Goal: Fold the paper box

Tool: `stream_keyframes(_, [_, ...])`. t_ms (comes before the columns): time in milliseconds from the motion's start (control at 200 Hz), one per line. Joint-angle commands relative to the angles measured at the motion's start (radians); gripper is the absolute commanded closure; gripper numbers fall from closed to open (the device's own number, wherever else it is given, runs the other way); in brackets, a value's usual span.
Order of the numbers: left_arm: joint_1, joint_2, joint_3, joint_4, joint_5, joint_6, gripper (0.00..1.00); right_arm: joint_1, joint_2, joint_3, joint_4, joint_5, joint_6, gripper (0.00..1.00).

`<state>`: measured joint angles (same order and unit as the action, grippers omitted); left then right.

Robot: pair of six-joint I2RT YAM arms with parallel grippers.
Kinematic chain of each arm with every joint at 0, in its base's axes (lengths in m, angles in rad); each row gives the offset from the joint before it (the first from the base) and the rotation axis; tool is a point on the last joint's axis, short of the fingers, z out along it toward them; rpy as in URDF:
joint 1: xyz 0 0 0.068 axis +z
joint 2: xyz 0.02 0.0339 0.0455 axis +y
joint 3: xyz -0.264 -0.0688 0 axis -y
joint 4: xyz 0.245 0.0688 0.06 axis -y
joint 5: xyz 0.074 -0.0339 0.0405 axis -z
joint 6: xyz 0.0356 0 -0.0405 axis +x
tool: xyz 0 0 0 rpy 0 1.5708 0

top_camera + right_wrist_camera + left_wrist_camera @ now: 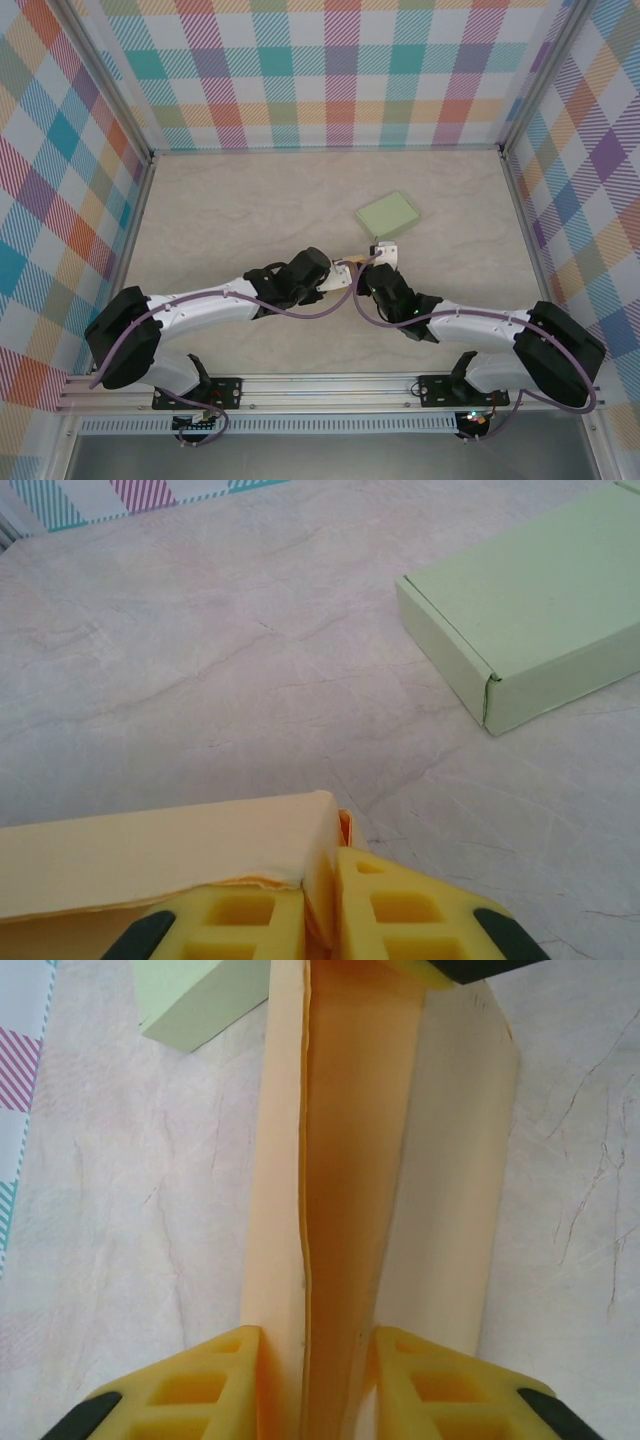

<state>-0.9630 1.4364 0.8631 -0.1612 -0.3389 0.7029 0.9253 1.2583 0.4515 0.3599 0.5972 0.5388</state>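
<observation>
The paper box (348, 261) is a pale orange, partly folded piece held just above the table centre, between the two arms. In the left wrist view the paper box (350, 1160) runs away from the camera as upright panels. My left gripper (318, 1380) has its yellow fingers (215, 1380) pressed against the panels from both sides. From the right wrist, one end of the paper box (150, 850) sits pinched in my right gripper (320, 910), which is shut on a thin flap. Seen from above, the left gripper (335, 276) and right gripper (370, 266) meet at the box.
A closed light green box (390, 214) lies flat on the table behind and to the right of the grippers, also seen as the green box (540, 610) and the green box (195, 995). Checked walls (330, 70) enclose the marbled table (230, 210).
</observation>
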Motion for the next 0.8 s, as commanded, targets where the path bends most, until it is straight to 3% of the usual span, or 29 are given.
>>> stream_keyframes(0, [0.005, 0.038, 0.018, 0.005, -0.019, -0.019, 0.73, 0.013, 0.000, 0.001, -0.185, -0.117, 0.011, 0.82])
stream_keyframes(500, [0.007, 0.042, -0.002, 0.004, -0.009, -0.033, 0.73, -0.020, -0.323, 0.102, -0.588, -0.145, 0.081, 0.61])
stream_keyframes(640, [0.007, 0.046, -0.004, 0.005, -0.006, -0.031, 0.73, -0.110, -0.306, 0.152, -0.592, -0.231, 0.058, 0.56])
stream_keyframes(795, [0.007, 0.046, 0.002, -0.001, -0.005, -0.029, 0.73, -0.261, -0.211, 0.217, -0.542, -0.452, 0.034, 0.49])
